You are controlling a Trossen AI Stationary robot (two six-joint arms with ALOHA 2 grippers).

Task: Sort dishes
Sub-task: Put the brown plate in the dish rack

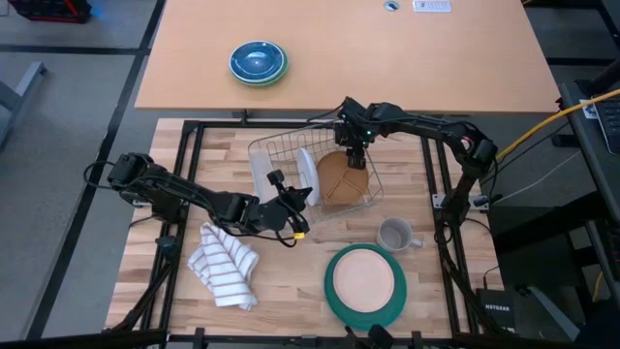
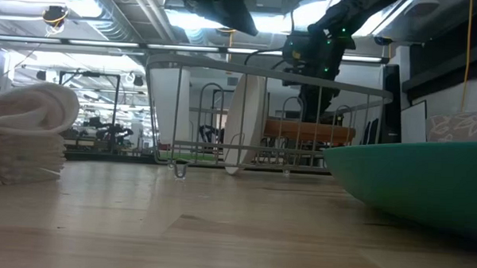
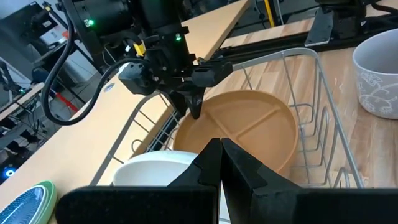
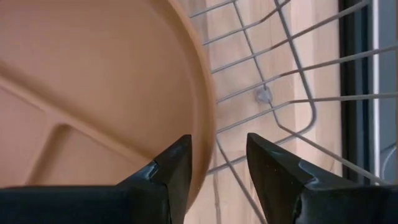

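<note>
A wire dish rack stands mid-table. A small white plate stands on edge in it, and a tan plate leans beside it, lower rim in the rack. My right gripper is open above the tan plate's far upper rim, one finger on each side of it. My left gripper is shut and empty at the rack's near left side, just short of the white plate. A dark green plate lies flat near the front edge with a pale round plate on it. My right gripper comes from above, pointing down, with the tan plate's upper rim in the gap between its fingers. One finger stands before the plate's face, the other behind. I cannot tell whether either touches the plate.
A grey mug stands between the rack and the green plate. A striped white towel lies at the front left. Blue bowls on a green one sit on the far table. Bare wood lies left of the rack.
</note>
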